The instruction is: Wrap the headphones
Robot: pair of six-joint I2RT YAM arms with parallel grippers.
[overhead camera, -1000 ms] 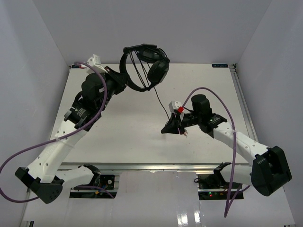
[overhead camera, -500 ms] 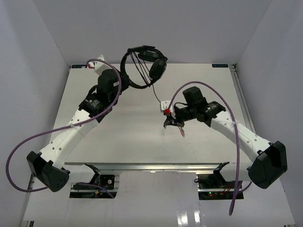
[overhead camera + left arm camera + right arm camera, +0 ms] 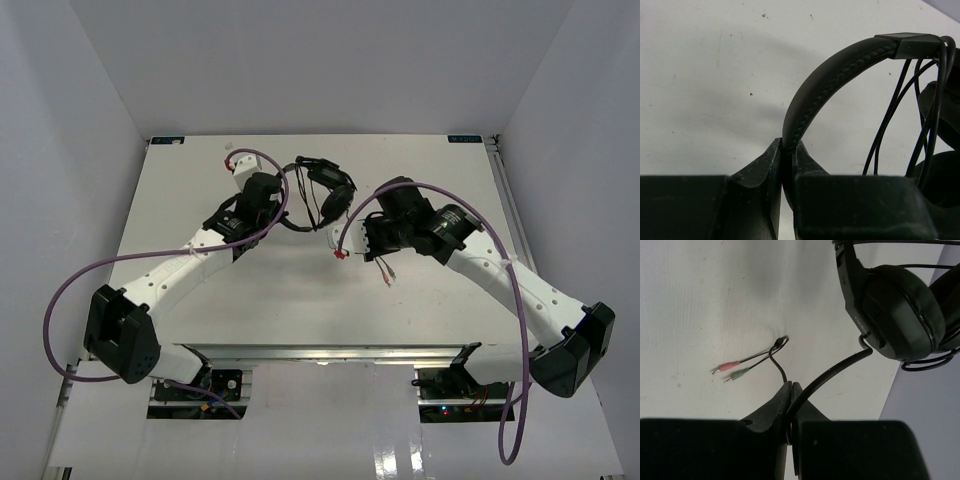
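The black headphones (image 3: pixel 325 192) hang between my two grippers over the back middle of the table. My left gripper (image 3: pixel 287 205) is shut on the thin stitched headband (image 3: pixel 840 65), which arches up to the right from the jaws (image 3: pixel 787 150). Several cord strands (image 3: pixel 900 115) run across the band's opening. My right gripper (image 3: pixel 366 245) is shut on the dark cord (image 3: pixel 835 372) just below a padded ear cup (image 3: pixel 902 310). The cord's free end hangs in the air with a pink tip (image 3: pixel 730 365) and a green tip (image 3: pixel 740 373); both tips also show in the top view (image 3: pixel 388 275).
The white table (image 3: pixel 200 300) has grey walls on three sides. Thick purple robot cables (image 3: pixel 130 262) loop over both arms. A metal rail (image 3: pixel 320 350) runs along the near edge.
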